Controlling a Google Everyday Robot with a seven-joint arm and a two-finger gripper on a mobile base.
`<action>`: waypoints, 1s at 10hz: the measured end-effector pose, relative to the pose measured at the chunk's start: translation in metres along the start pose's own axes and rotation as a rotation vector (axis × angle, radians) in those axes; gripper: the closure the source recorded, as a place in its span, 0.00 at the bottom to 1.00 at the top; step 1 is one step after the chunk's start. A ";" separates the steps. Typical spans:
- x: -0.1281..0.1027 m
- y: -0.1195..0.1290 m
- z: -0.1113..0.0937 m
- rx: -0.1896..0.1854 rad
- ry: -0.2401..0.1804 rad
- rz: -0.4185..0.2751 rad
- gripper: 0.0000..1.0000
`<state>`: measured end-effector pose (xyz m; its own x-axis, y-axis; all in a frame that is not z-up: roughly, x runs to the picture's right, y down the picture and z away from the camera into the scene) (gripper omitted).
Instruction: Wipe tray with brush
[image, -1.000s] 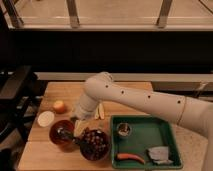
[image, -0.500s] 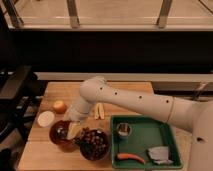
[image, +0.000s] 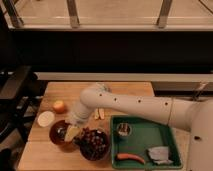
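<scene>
The green tray (image: 145, 137) lies at the front right of the wooden table. It holds a small metal cup (image: 123, 130), an orange carrot (image: 130, 158) and a grey crumpled cloth (image: 159, 153). My white arm reaches in from the right and bends down at the table's left half. The gripper (image: 70, 127) hangs low over the left orange-brown bowl (image: 59, 135), well left of the tray. The pale yellow piece (image: 73, 133) over the bowl is the gripper's own finger. No long black-handled brush shows; it is hidden or out of view.
A second bowl (image: 95, 145) with dark red contents stands between the left bowl and the tray. An orange fruit (image: 60, 106) and a white round disc (image: 46, 118) lie at the left. Pale yellow sticks (image: 99, 114) lie beside the arm. A black chair (image: 12, 87) stands left of the table (image: 130, 90).
The arm has shifted slightly left and down, bringing the gripper lower over the left bowl. The tray and its contents have not moved.
</scene>
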<state>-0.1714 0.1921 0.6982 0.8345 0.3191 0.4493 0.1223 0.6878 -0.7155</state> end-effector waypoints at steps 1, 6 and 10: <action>0.002 0.000 -0.001 0.017 0.016 0.021 0.35; 0.006 -0.001 0.001 0.009 0.011 0.042 0.35; 0.020 -0.003 0.023 -0.038 0.007 0.077 0.35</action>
<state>-0.1670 0.2116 0.7219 0.8461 0.3652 0.3882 0.0774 0.6364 -0.7675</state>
